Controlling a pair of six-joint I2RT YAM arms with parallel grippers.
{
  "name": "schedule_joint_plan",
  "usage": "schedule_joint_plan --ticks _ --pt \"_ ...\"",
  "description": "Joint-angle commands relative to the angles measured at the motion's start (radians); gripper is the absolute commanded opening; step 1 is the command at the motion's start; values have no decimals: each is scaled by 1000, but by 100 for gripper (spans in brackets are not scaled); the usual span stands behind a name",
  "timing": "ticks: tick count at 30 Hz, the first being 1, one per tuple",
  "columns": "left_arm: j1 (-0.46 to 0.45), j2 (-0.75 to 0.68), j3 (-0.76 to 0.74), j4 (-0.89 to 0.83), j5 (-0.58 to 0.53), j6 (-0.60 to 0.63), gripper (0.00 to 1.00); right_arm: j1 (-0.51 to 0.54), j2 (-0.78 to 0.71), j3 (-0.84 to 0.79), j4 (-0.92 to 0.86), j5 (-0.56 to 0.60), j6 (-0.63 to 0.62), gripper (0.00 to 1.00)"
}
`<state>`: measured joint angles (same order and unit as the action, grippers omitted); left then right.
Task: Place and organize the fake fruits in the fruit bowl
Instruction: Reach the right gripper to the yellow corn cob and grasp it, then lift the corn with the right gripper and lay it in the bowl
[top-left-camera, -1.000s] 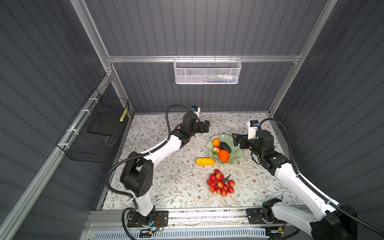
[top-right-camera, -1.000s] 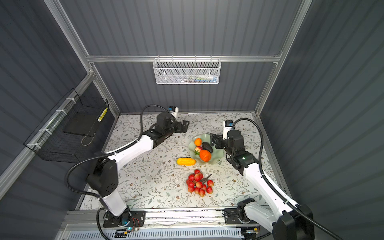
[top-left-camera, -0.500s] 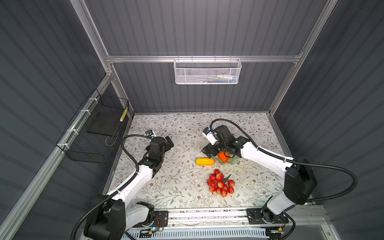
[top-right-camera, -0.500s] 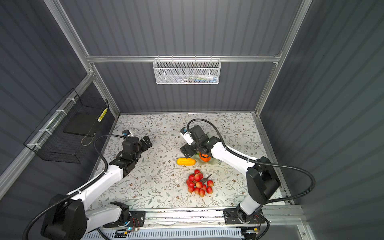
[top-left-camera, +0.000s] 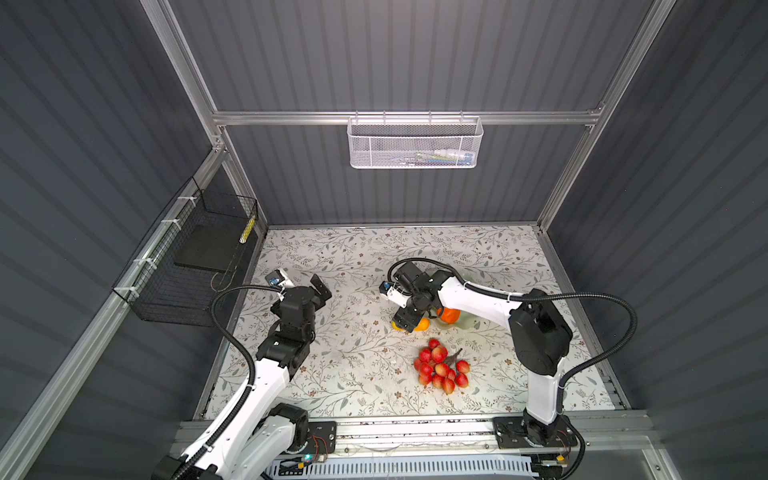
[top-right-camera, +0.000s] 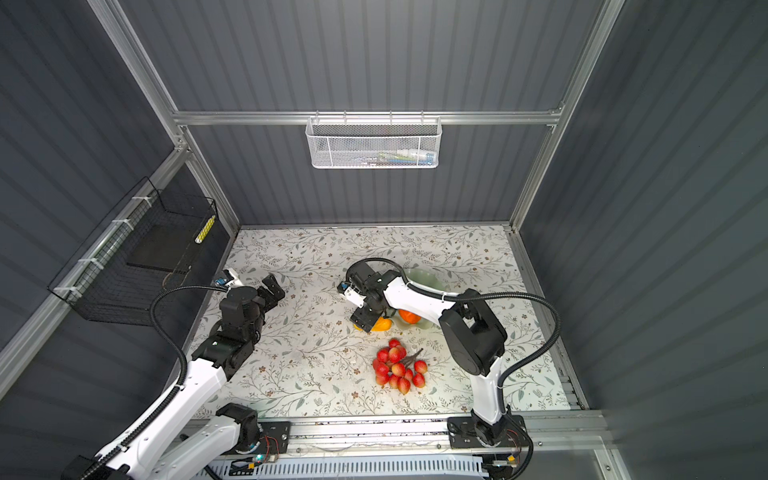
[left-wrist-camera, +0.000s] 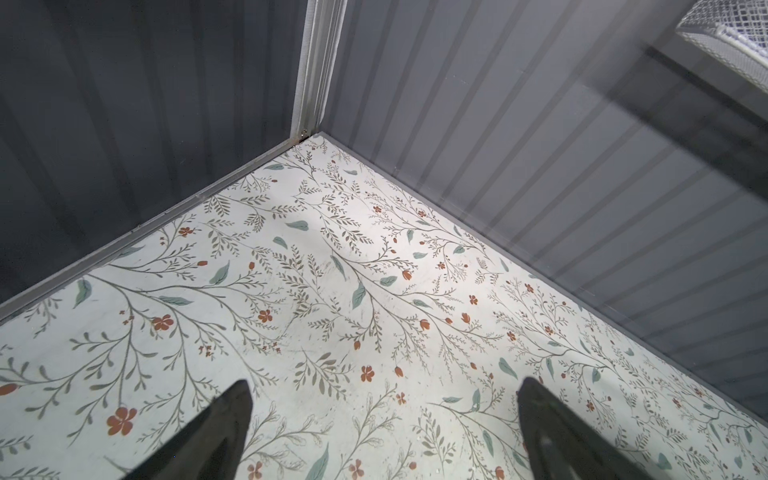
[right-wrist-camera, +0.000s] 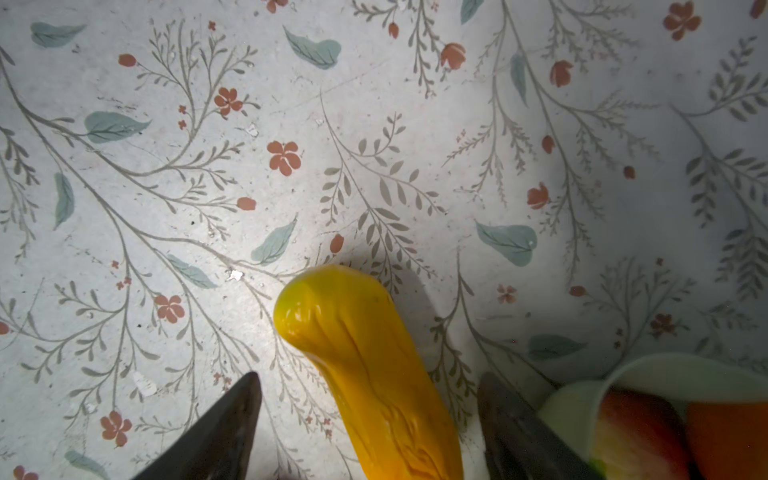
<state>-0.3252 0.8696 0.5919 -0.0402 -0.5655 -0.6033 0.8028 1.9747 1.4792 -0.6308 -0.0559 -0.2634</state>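
Nearest the front rail, one red berry cluster (top-left-camera: 441, 370) is seen on the floral table (top-left-camera: 353, 374), with bare mat on all sides. Farther back, one yellow oblong (right-wrist-camera: 374, 374) is found on the mat just beside the rim of the one fruit bowl (right-wrist-camera: 623, 374). It is straddled by the right gripper (right-wrist-camera: 368, 378), whose jaws are parted with a gap left on each side, so nothing is gripped. One finger (right-wrist-camera: 511, 428) is set in the narrow space between fruit and rim. In the bowl one orange (top-left-camera: 451, 316) and one red-pink fruit (right-wrist-camera: 636, 432) are made out; the rest is hidden by the arm. Near the table's left edge the left gripper (left-wrist-camera: 384, 384) is held wide apart and empty over bare mat. Beyond, two baskets are hung: a black wire basket (top-left-camera: 187, 270) on the left wall, a white mesh basket (top-left-camera: 415, 143) on the back wall
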Motion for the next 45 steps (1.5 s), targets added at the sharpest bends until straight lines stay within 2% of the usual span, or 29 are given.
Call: schedule_joint_plan --ticks 1,6,12,23,30,35,40,45 --pt "6 -29 -13 -39 -31 5 100 16 35 38 -49 30 -40 81" --pt "6 -46 -16 -51 -34 6 100 28 89 75 -56 40 -52 79" --pt "6 -49 -13 -59 -42 16 100 50 135 111 -71 50 -58 72" --pt "6 -56 -8 -72 -42 20 100 67 132 134 -21 -18 -19 37" --pt "7 -62 -1 -78 -46 27 100 54 31 129 45 -65 78 25" --pt "6 -70 -2 -55 -14 38 100 -6 -142 76 118 -139 198 23" --pt "6 -49 1 13 105 89 100 -134 -314 -4 188 -224 357 24" --pt "6 1 7 98 268 149 100 -291 -441 -152 271 -150 435 25"
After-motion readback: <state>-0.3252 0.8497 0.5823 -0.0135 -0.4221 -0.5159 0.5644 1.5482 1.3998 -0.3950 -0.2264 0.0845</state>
